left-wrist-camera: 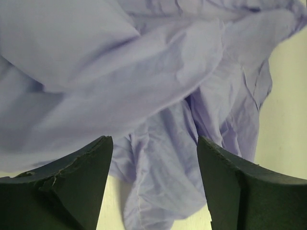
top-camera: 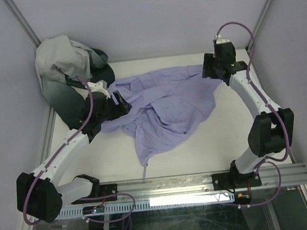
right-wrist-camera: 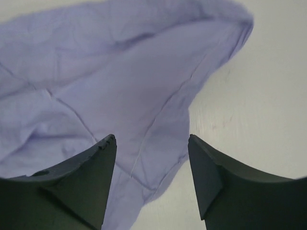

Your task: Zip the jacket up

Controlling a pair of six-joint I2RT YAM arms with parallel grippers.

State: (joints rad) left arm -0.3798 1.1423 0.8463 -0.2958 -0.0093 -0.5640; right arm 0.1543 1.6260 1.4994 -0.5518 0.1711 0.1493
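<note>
Lying crumpled on the white tabletop (top-camera: 216,141) between the two claws: a thin, wrinkled lavender-purple fabric jacket (top-camera: 164,108). Stretched on a diagonal, long axis running from the far edge just beside the right claw (top-camera: 210,69) down to a narrow tail pointing at the near table edge, between the arm bases. Bunched at its other side right in front of the left claw (top-camera: 121,103). Left claw: fingers (left-wrist-camera: 72,182) well apart, gripping nothing, purple folds below and ahead of the gap. Right claw: likewise parted, holding nothing, a jacket edge beneath it, bare table to its right. Heaped behind and to the left of the left claw, a white-to-dark-green gradient garment (top-camera: 67,69), close to the jacket.
</note>
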